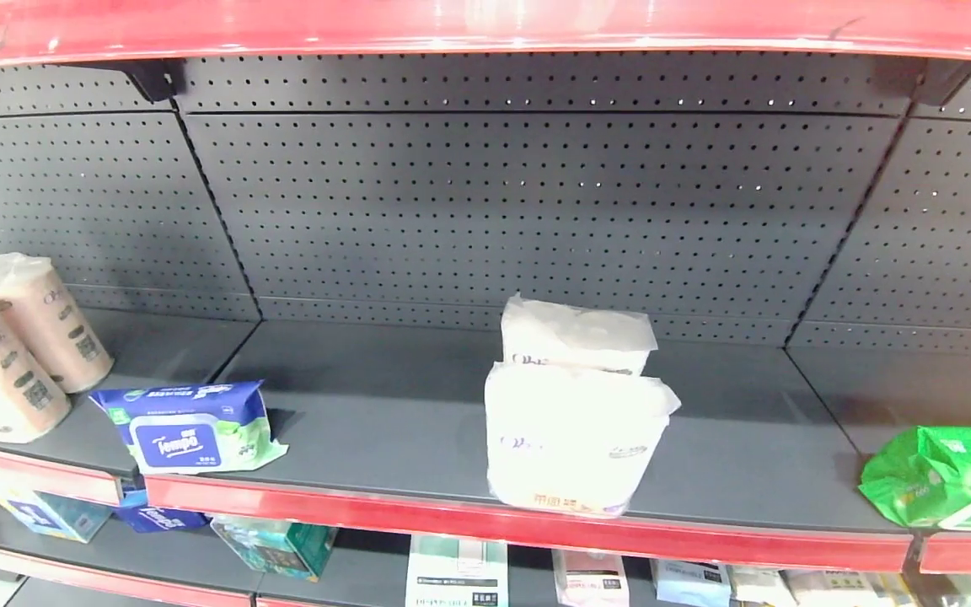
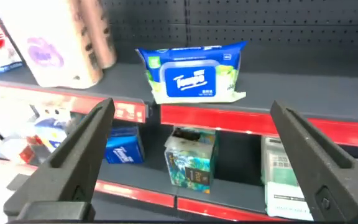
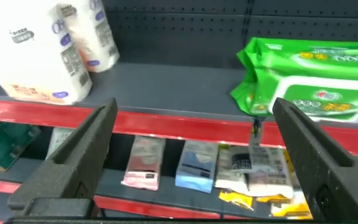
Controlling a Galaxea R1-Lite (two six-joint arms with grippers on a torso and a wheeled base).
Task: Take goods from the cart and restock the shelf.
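The grey shelf (image 1: 384, 421) with a red front lip carries a blue wet-wipe pack (image 1: 193, 426) at front left, two white tissue packs (image 1: 574, 421) stacked front to back in the middle, and a green wipe pack (image 1: 949, 476) at the right. My left gripper (image 2: 191, 162) is open with nothing between its fingers, in front of the shelf lip below the blue pack (image 2: 194, 73). My right gripper (image 3: 194, 162) is open and holds nothing, facing the shelf between the white packs (image 3: 42, 50) and the green pack (image 3: 316, 78).
Beige-labelled paper rolls (image 1: 13, 346) stand at the shelf's far left. The lower shelf holds several boxes and packs (image 1: 275, 544). A perforated back panel (image 1: 536, 194) closes the rear, and a red upper shelf edge (image 1: 485, 25) overhangs. Bare shelf lies between the blue and white packs.
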